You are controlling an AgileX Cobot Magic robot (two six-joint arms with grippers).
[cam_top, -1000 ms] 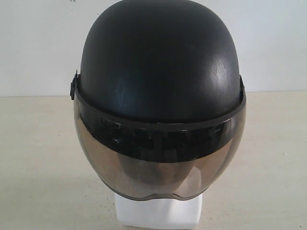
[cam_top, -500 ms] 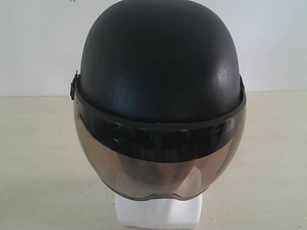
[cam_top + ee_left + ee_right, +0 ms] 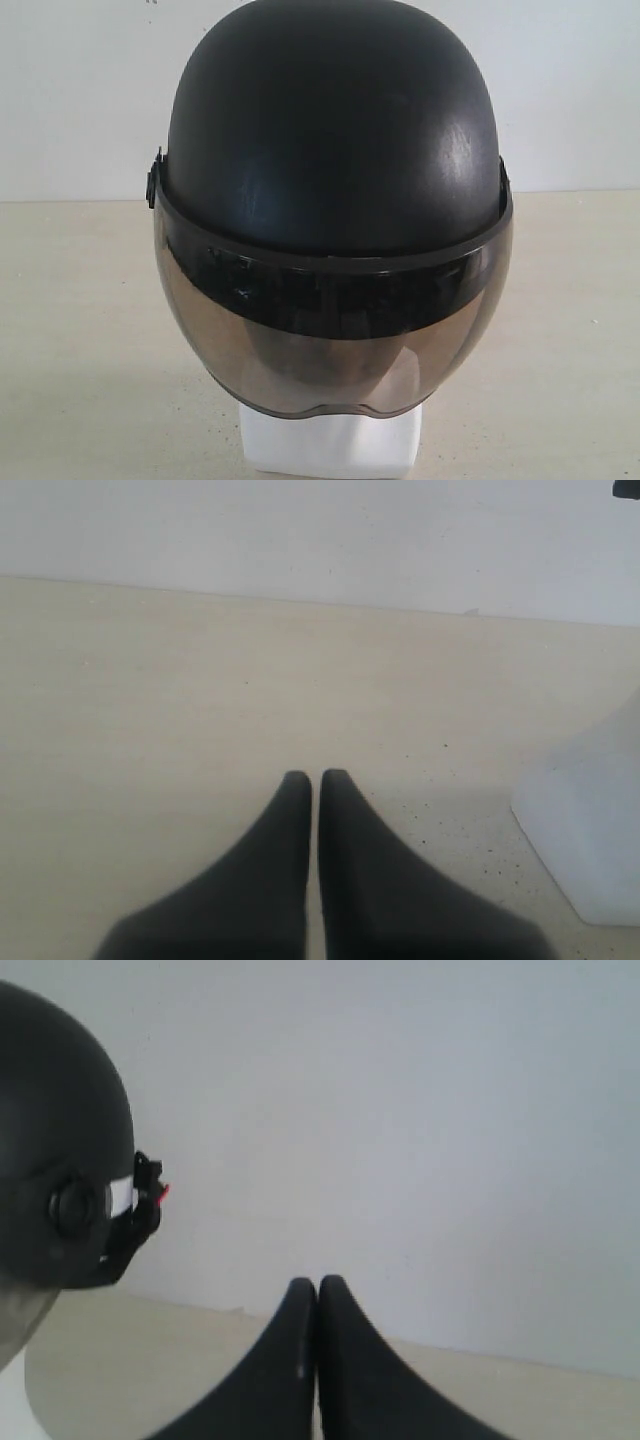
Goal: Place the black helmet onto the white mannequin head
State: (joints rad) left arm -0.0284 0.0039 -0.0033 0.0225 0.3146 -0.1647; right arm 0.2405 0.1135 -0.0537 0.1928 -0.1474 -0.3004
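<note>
The black helmet point(image 3: 330, 130) sits on the white mannequin head, its smoky-brown visor point(image 3: 330, 340) hanging over the face. Only the head's blocky white neck base point(image 3: 330, 445) shows below the visor. In the right wrist view the black helmet point(image 3: 55, 1130) shows from the side, apart from my right gripper point(image 3: 317, 1282), which is shut on nothing. My left gripper point(image 3: 314, 776) is shut and empty above the tabletop, with the white neck base point(image 3: 590, 830) off to one side. Neither gripper shows in the exterior view.
A beige speckled tabletop point(image 3: 80, 330) stretches to both sides of the head. A plain white wall point(image 3: 80, 90) stands behind it.
</note>
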